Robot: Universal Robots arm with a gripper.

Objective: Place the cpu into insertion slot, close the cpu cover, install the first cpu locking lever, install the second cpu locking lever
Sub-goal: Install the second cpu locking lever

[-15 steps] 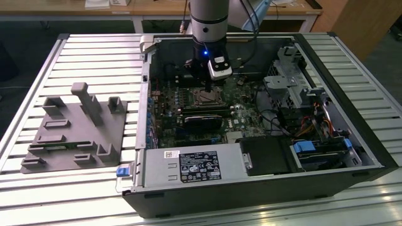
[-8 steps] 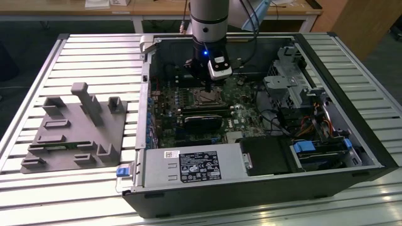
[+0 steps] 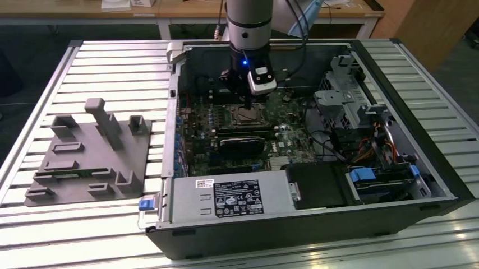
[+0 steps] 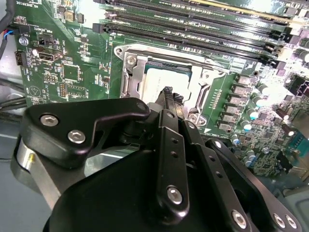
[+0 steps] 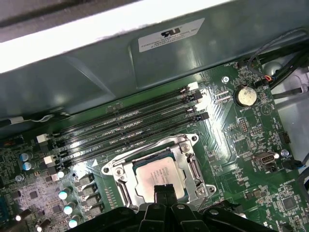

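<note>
Claw (image 5: 164, 189) over seated cpu (image 5: 157, 175)

The arm is seen in the exterior view descending almost vertically from above, its silver-grey wrist section followed by a black housing on which a small blue light is lit. The end effector (image 3: 249, 105) is pointed straight down at the tip of the arm. In both wrist views the two slim black fingers (image 5: 164, 193) are seen pressed side by side with no gap between them, and nothing is gripped between them (image 4: 170, 96).
</note>
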